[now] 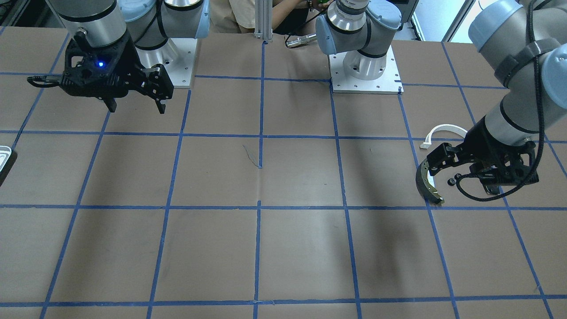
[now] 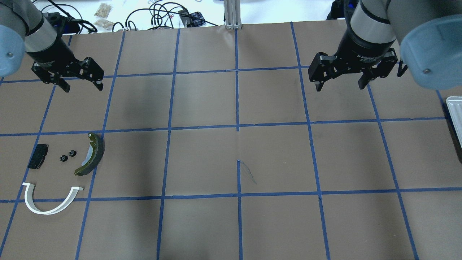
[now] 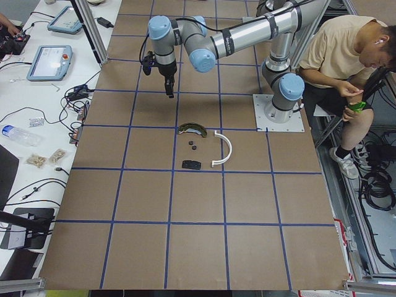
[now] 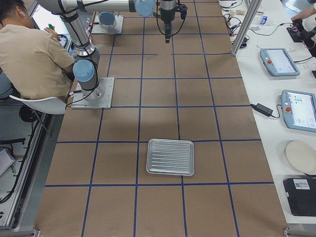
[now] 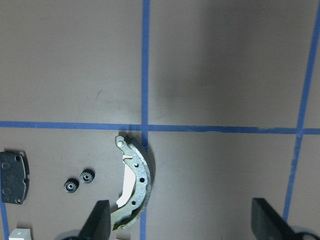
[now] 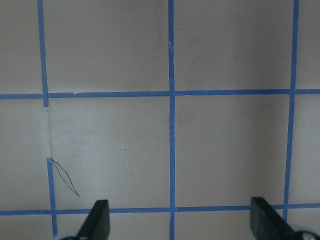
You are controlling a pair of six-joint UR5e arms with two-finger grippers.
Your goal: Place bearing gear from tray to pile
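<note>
Hovering clear of the table, the left gripper (image 2: 83, 86) and the right gripper (image 2: 340, 86) both have their fingers spread wide, with nothing between them. In the overhead view the pile sits at about 8 o'clock from the table's centre. Two small black gears (image 2: 67, 156) lie close together in it, at 3 o'clock from the black pad (image 2: 38, 156) and 9 o'clock from the olive brake shoe (image 2: 98, 151). The white arch strip (image 2: 47, 212) lies at 6 o'clock from them. The left gripper hangs at 12 o'clock from this group.

The tray (image 4: 170, 140) lies well apart, at the table's 3 o'clock edge. Its ribbed floor looks bare from the right side camera, though a gear that small could be lost among the ribs at this distance. Judged from that, nothing appears to have been placed in the tray yet.

The risks lie with the gears themselves:
- They are tiny and round, so a finger brushing them on a descent into the pile could send one rolling off toward the tape lines.
- If another gear waits in the tray, widely spread fingers closing on so small a part could pinch it off-centre and flick it away.
- The ribs could also tip it as the fingers close.
</note>
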